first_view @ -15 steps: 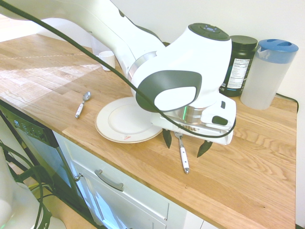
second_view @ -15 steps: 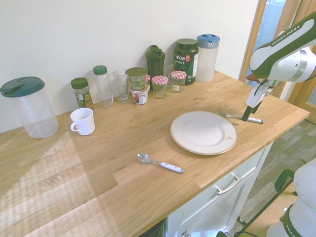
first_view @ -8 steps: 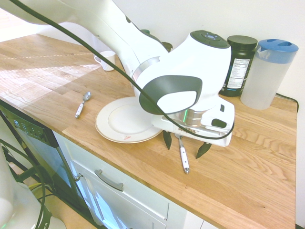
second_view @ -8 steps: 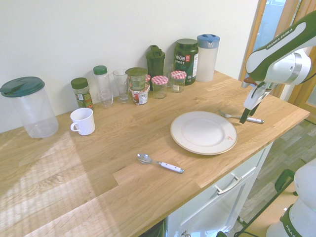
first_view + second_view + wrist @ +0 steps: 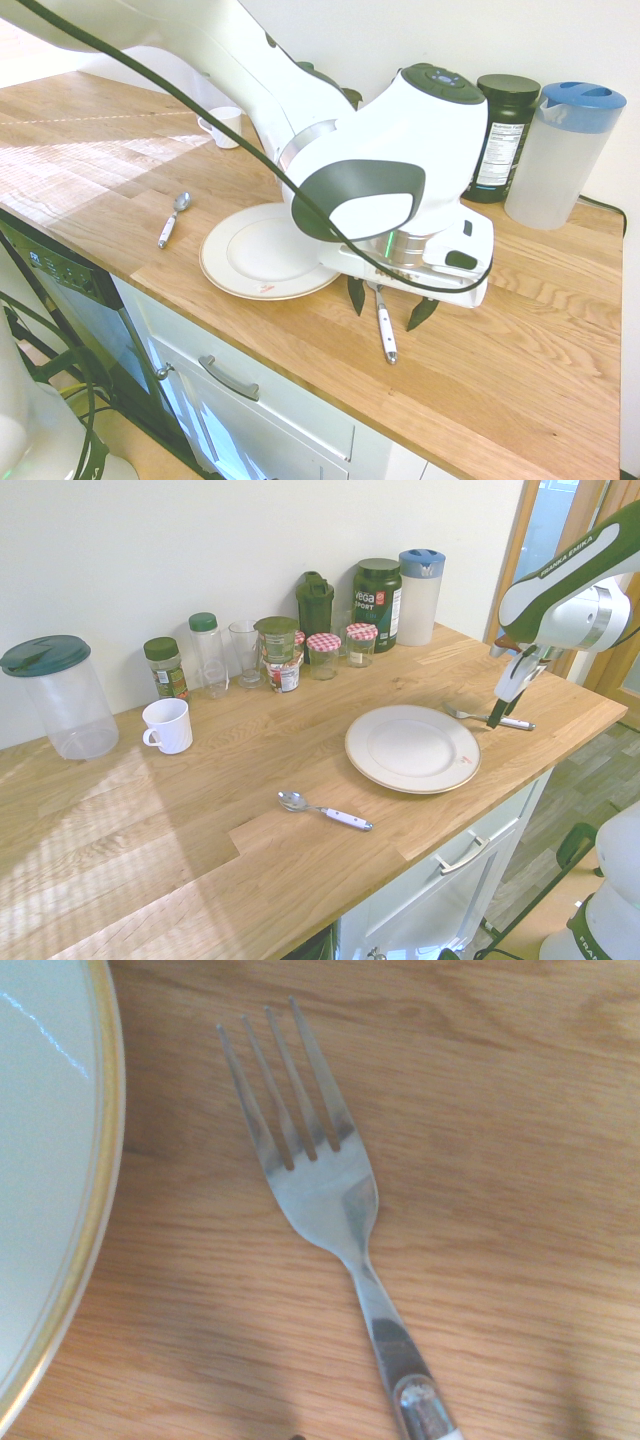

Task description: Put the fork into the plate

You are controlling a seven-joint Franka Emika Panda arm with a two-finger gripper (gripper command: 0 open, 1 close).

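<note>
First exterior view shows the job not yet begun in earnest: the fork (image 5: 384, 326) lies flat on the bench (image 5: 520, 380), near the front edge, its white handle toward the near side and its tines toward the far side, under the arm's hand. It sits just right of the plate (image 5: 262, 250), close to the rim but apart from it. The plate is bare. So nothing is done so far; the fork has to be gripped, lifted, carried left and set down on the plate.

The gripper (image 5: 389, 304) points straight down over the fork's neck. Its two dark fingers stand spread, one on each side of the fork, tips low by the wood, holding nothing. Whether the tips touch the bench I cannot tell. My guess is that the closing step is at hand.

In the wrist view the fork (image 5: 320, 1200) fills the middle, four tines clear, with the plate's (image 5: 70, 1240) gold-edged rim beside it and a strip of wood between.

Farther left on the bench lies a spoon (image 5: 172, 219), well apart from the plate. At the far wall stand a dark tub (image 5: 503, 135) and a jug (image 5: 562, 152) with a blue lid. In the second exterior view the arm comes in from the right, bent over, with its hand above the fork (image 5: 490, 718).
</note>
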